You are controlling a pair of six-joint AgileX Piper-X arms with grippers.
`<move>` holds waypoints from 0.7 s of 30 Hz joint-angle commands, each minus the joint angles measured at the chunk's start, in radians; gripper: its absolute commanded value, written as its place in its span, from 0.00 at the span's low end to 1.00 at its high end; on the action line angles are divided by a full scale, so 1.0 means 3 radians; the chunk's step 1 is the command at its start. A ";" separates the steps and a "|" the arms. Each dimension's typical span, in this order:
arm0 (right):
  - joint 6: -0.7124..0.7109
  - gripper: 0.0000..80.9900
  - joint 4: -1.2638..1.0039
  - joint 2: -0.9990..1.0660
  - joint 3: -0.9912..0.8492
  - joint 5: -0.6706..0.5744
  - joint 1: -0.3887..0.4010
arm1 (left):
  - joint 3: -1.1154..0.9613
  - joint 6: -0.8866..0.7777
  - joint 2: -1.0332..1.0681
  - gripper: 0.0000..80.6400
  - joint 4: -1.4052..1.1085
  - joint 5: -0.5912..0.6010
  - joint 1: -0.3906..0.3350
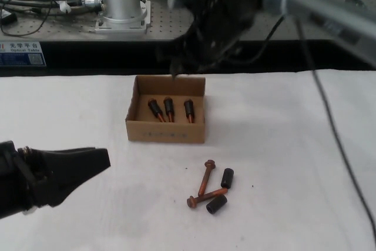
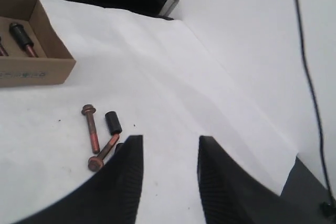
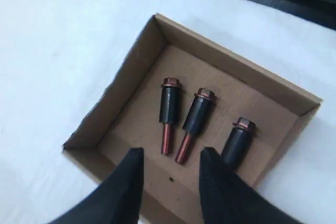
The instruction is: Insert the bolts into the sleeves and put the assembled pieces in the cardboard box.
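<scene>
Three assembled pieces (image 3: 198, 114) in brown cardboard box (image 3: 126, 82); left gripper (image 2: 168, 142), right gripper (image 3: 168, 156) spread-fingered, apparently empty; next, grasp a loose copper-coloured bolt (image 2: 92, 129).

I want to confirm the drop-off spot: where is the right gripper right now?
The right gripper hangs open over the cardboard box, above the three assembled pieces lying inside. The high view puts it near the box's far wall.
</scene>
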 commanded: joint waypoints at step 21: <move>0.0647 0.34 0.0392 -0.0638 0.1453 0.0584 0.0430 | -0.0021 0.0244 -0.0035 0.32 0.0071 0.0053 0.0009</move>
